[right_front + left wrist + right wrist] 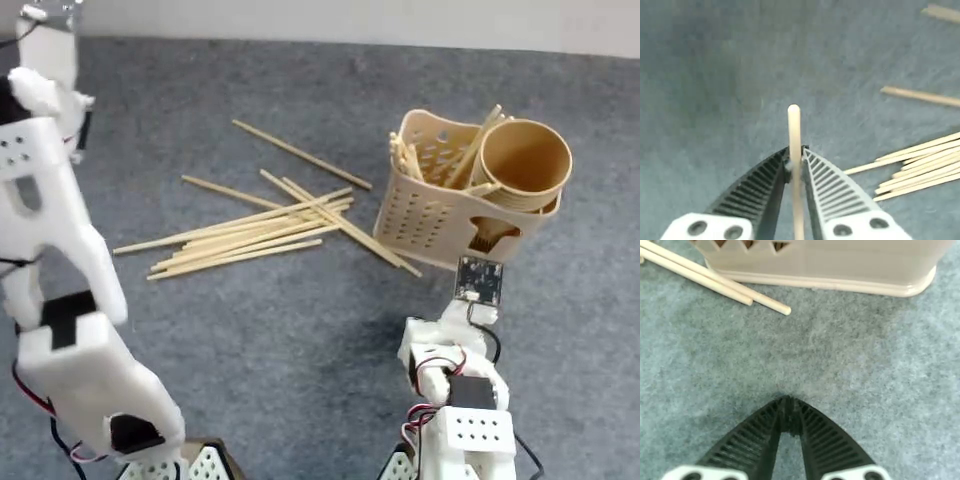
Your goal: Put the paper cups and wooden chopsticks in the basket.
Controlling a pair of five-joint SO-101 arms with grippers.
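Left hand clamps one wooden chopstick above grey carpet.

White plastic shells, left arm, right arm; black ribbed fingers; red-black-white cables; dark circuit board beside basket.

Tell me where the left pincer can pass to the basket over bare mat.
Bare mat lies between the chopstick pile and the right pincer, and along the far edge behind the stray chopstick. Crowded: the pile's right end, beside the basket.
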